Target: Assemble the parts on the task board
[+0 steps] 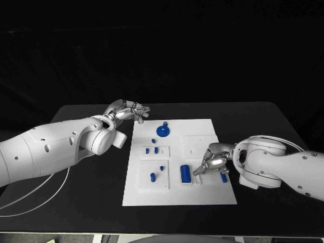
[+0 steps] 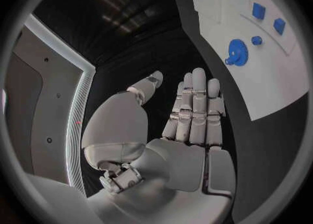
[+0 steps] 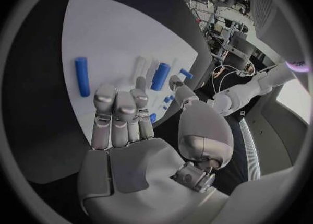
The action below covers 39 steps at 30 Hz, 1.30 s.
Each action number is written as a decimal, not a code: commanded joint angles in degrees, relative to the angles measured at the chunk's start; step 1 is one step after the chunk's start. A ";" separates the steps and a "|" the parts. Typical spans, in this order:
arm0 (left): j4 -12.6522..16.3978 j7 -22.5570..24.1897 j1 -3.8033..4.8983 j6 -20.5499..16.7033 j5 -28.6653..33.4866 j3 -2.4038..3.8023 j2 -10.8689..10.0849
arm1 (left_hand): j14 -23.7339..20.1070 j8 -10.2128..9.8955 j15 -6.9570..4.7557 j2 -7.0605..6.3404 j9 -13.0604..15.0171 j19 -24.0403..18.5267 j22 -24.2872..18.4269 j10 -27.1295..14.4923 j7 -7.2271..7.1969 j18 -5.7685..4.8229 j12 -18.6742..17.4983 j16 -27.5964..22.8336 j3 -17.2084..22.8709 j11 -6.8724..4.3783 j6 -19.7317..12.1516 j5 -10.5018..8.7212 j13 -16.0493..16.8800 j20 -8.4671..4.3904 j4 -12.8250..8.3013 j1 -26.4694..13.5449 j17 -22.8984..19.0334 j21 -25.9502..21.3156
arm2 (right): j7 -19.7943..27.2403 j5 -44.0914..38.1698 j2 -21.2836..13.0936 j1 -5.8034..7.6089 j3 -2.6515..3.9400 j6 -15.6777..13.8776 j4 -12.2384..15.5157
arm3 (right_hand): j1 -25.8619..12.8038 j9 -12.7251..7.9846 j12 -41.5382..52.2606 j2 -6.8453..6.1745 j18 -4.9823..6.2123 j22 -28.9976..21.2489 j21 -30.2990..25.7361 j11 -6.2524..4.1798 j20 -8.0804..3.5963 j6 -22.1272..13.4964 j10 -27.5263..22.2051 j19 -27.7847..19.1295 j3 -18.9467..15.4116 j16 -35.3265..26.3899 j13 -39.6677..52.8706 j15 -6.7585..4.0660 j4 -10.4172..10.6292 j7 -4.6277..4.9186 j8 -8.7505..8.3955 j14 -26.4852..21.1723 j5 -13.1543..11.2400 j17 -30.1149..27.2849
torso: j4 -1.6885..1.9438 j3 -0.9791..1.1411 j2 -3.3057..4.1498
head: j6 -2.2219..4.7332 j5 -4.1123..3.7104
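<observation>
From the head camera, the task board (image 1: 206, 195) is lying in the middle of the black table (image 1: 257, 114), with the blue parts spread over it: a round blue gear (image 1: 163, 131) is sitting near the far edge, two small blue blocks (image 1: 152, 150) are standing just this side of it, a blue cylinder (image 1: 185, 173) is lying near the middle of the board, and a small blue peg (image 1: 153, 176) is standing in the near-left plate. The left hand (image 1: 127, 112) is hanging over the bare table just beyond the board's far left corner, fingers spread and holding nothing. The right hand (image 1: 211, 163) is hovering over the board's right side, just beside the cylinder, with another small blue piece (image 1: 224, 177) lying close by its fingers; nothing is showing in its grasp. From the left wrist, the left hand (image 2: 189, 119) is showing its fingers stretched straight and side by side, empty, above dark table, with the board (image 2: 274, 78), the gear (image 2: 237, 52) and the blocks (image 2: 259, 10) off to one side. From the right wrist, the right hand (image 3: 120, 117) is showing loosely extended fingers with nothing between them, poised above the board (image 3: 111, 31), where the cylinder (image 3: 159, 76) and a second blue cylinder (image 3: 81, 76) are lying well apart.
</observation>
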 commanded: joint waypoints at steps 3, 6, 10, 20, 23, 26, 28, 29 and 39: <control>-0.01 0.42 0.05 1.16 0.30 0.05 0.31 | 0.53 0.42 -0.03 0.05 -0.09 0.45 0.14 -0.48 -0.17 0.91 -0.10 -0.30 0.28 -0.09 -0.39 0.23 0.09 -0.56 -0.14 0.25 0.15 -0.27 | 1.23 2.11 -0.68 0.61 0.05 -3.22 -3.16 | 0.14 0.00 0.28 0.78 1.86 -0.02 -0.12 0.84 -0.15 -2.36 0.30 0.42 -0.29 0.17 0.17 0.89 -0.70 1.38 -0.56 0.33 0.44 0.20 | -0.10 0.02 -0.04 | 0.47 -0.38; -0.01 0.46 0.05 1.14 0.30 0.05 0.21 | 0.53 0.42 -0.03 0.09 -0.09 0.45 0.15 -0.45 -0.16 0.90 -0.09 -0.31 0.28 -0.09 -0.39 0.23 0.10 -0.55 -0.12 0.23 0.17 -0.28 | 1.17 2.42 -1.71 1.10 0.06 -3.22 -4.96 | 1.07 0.37 0.81 1.74 1.86 0.05 0.02 0.99 -0.21 -2.51 0.62 0.62 -0.42 0.35 0.47 1.06 -1.49 1.52 -0.42 0.41 0.18 0.34 | 0.09 0.07 0.02 | 0.66 -0.61; 0.08 0.33 0.06 1.15 0.31 0.02 -0.14 | 0.53 0.36 -0.01 -0.01 -0.13 0.45 0.19 -0.44 -0.10 0.86 -0.08 -0.35 0.19 -0.08 -0.52 0.21 0.11 -0.51 -0.10 0.14 0.22 -0.33 | 1.72 3.19 -3.01 1.54 0.04 -1.78 -6.57 | 4.68 0.81 0.90 1.42 1.86 0.11 0.13 1.08 -0.28 -2.70 0.62 0.79 0.38 0.41 0.47 1.14 -3.70 1.60 -0.27 0.45 1.42 0.40 | -0.06 0.09 0.04 | 1.17 -1.14; 0.19 0.32 0.05 1.20 0.31 0.00 0.22 | 0.54 0.34 -0.01 -0.03 -0.16 0.46 0.22 -0.42 -0.08 0.86 -0.07 -0.38 0.19 -0.09 -0.59 0.21 0.12 -0.51 -0.11 0.16 0.27 -0.37 | -1.78 -4.82 -5.30 1.69 -0.24 3.08 -4.38 | 7.68 3.30 -0.07 0.66 1.85 -0.26 -0.98 1.10 1.00 -2.36 -1.08 -0.29 1.45 -0.75 -0.02 1.31 -3.06 1.57 1.08 -0.29 2.90 -0.08 | -0.15 0.09 -0.05 | 1.38 -3.05; 0.16 0.30 0.05 1.23 0.31 0.00 0.30 | 0.54 0.34 -0.01 -0.04 -0.16 0.45 0.22 -0.42 -0.08 0.86 -0.07 -0.39 0.19 -0.09 -0.59 0.21 0.12 -0.52 -0.11 0.17 0.27 -0.38 | -3.21 -5.88 -5.50 1.69 -0.59 6.19 -3.64 | 7.52 4.58 -0.05 0.96 1.85 -0.27 -1.12 0.73 1.33 -1.14 -1.19 -0.47 1.15 -0.80 -0.05 1.06 -2.80 1.13 2.26 -0.29 2.41 -0.09 | -0.10 0.04 -0.01 | 1.51 -3.59; 0.16 0.25 0.05 1.34 0.30 0.00 0.37 | 0.53 0.35 -0.01 -0.03 -0.16 0.45 0.24 -0.41 -0.08 0.87 -0.06 -0.41 0.22 -0.10 -0.58 0.22 0.13 -0.52 -0.15 0.24 0.29 -0.40 | -3.58 -5.89 -5.42 1.68 -1.00 6.88 -3.09 | 6.25 5.03 0.12 2.18 1.86 -0.23 -1.10 0.71 1.56 -1.75 -1.04 -0.40 0.71 -0.64 -0.04 1.03 -1.80 1.14 2.09 -0.03 1.58 -0.02 | -0.04 0.01 0.00 | 1.47 -3.80; 0.18 0.24 0.05 1.33 0.30 0.00 0.37 | 0.52 0.36 -0.01 -0.02 -0.16 0.45 0.25 -0.41 -0.08 0.87 -0.06 -0.43 0.24 -0.10 -0.58 0.22 0.13 -0.52 -0.17 0.28 0.30 -0.41 | -3.65 -5.89 -5.21 1.67 -1.09 6.56 -2.89 | 6.05 5.29 0.21 2.59 1.86 -0.18 -1.03 0.64 1.64 -1.52 -0.92 -0.35 0.64 -0.56 -0.04 1.00 -1.60 1.05 2.23 0.08 1.37 0.01 | 0.01 -0.02 0.02 | 1.49 -3.94; 0.18 0.23 0.05 1.36 0.30 0.00 0.37 | 0.52 0.36 -0.01 -0.01 -0.16 0.44 0.25 -0.41 -0.08 0.87 -0.06 -0.43 0.25 -0.10 -0.58 0.22 0.13 -0.52 -0.18 0.29 0.30 -0.42 | -3.66 -5.89 -5.11 1.65 -1.12 6.56 -2.82 | 5.96 5.37 0.23 2.75 1.86 -0.16 -1.02 0.62 1.66 -1.47 -0.88 -0.34 0.63 -0.55 -0.05 0.99 -1.51 1.03 2.25 0.11 1.34 0.02 | 0.07 -0.02 0.04 | 1.48 -4.01; 0.38 0.20 0.05 1.41 0.29 -0.01 0.16 | 0.51 0.38 -0.01 0.03 -0.17 0.44 0.27 -0.40 -0.08 0.86 -0.05 -0.46 0.27 -0.10 -0.58 0.22 0.13 -0.51 -0.20 0.34 0.33 -0.45 | -4.29 -7.16 -4.40 0.98 -1.27 7.02 -2.80 | 4.78 5.91 0.41 4.07 1.86 0.01 -0.84 0.49 1.82 -1.22 -0.54 -0.21 0.61 -0.39 -0.13 0.90 -0.41 0.89 2.16 0.29 1.39 0.14 | 0.14 -0.12 0.06 | 1.15 -4.10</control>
